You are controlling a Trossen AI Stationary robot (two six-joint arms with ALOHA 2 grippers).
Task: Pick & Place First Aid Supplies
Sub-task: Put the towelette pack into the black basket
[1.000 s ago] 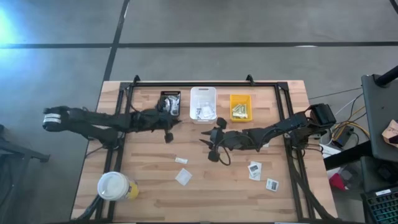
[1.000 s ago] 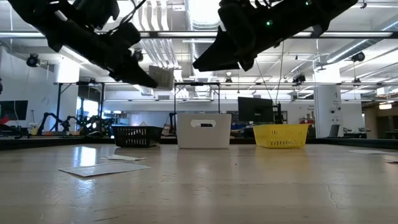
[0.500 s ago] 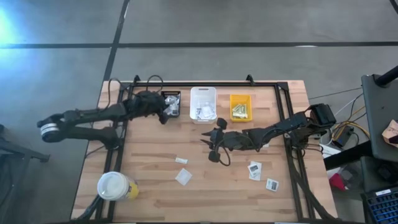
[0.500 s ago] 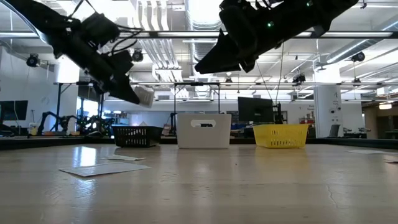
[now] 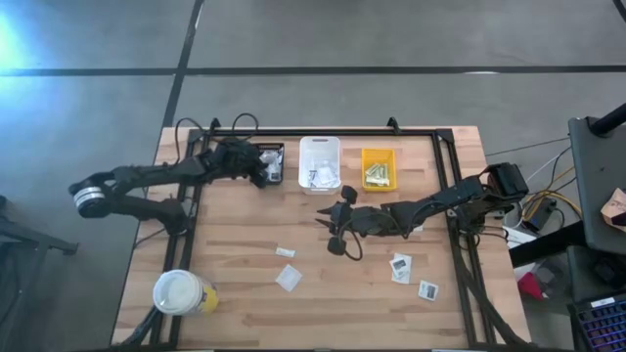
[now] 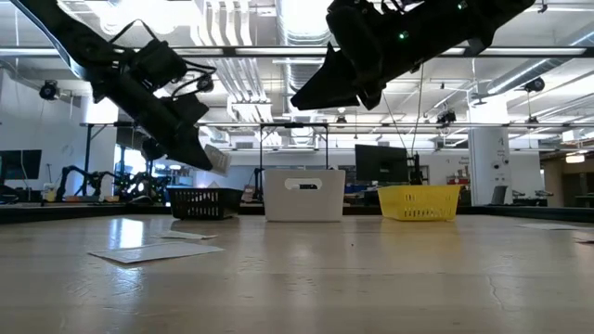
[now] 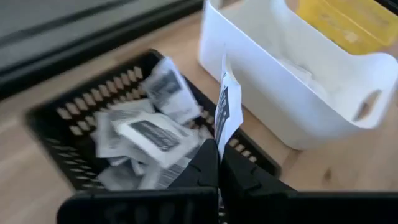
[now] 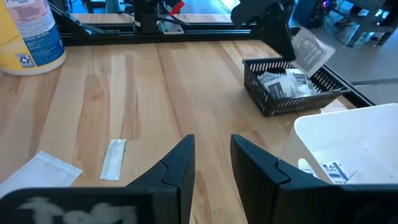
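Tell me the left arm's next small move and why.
Probably open the left tool and drop its packet into the black bin. The packet is pinched upright just above the bin, which already holds similar dark-printed packets. It hangs near the rim beside the white bin, so a slight nudge inward first may help.

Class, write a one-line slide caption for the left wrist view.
Left gripper holds a white packet upright above the black bin of packets, beside the white bin.

Two dark arms showing jointed black segments; left arm wearing silver-white band near outer end; thin black cables looping by its wrist; right arm matching black.
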